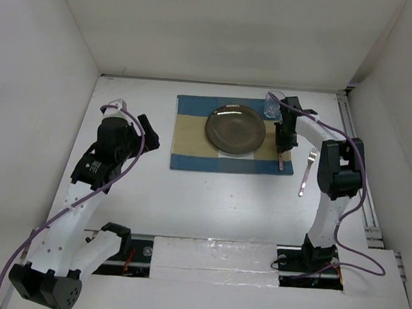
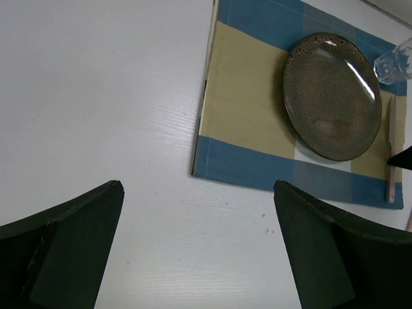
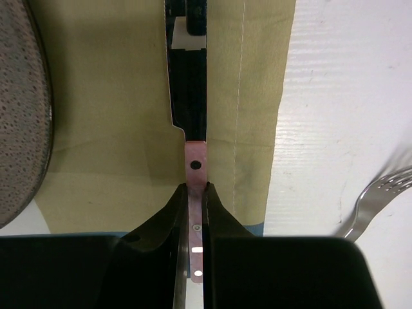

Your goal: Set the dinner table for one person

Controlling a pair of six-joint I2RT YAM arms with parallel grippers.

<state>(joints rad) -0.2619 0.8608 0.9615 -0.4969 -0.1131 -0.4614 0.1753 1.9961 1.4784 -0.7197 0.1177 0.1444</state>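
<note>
- The right gripper [image 3: 195, 193] is clenched on the pink handle of a knife [image 3: 195, 162]. In the wrist view the blade runs up the frame over the tan cloth, and I cannot tell whether it touches the cloth.
- The dinner table [image 1: 209, 204] fills the overhead view, a white top with bare surface along the lower half.
- A blue-and-tan placemat [image 1: 193, 136] lies at upper centre, with a dark speckled plate [image 1: 236, 130] in its middle.
- The knife hangs just right of the plate, over the mat's right strip.
- A clear glass [image 1: 271, 106] stands at the mat's upper right corner.
- A fork [image 1: 306, 172] lies on the bare table, right of the mat and off it.
- The left gripper [image 2: 198, 187] hovers at the left of the frame with its jaws spread and nothing between them.
- The step in hand looks like laying the knife beside the plate.
- Next, I judge, it must be lowered flat onto the strip and released, keeping clear of the plate rim. The fork awaits its place afterwards.
</note>
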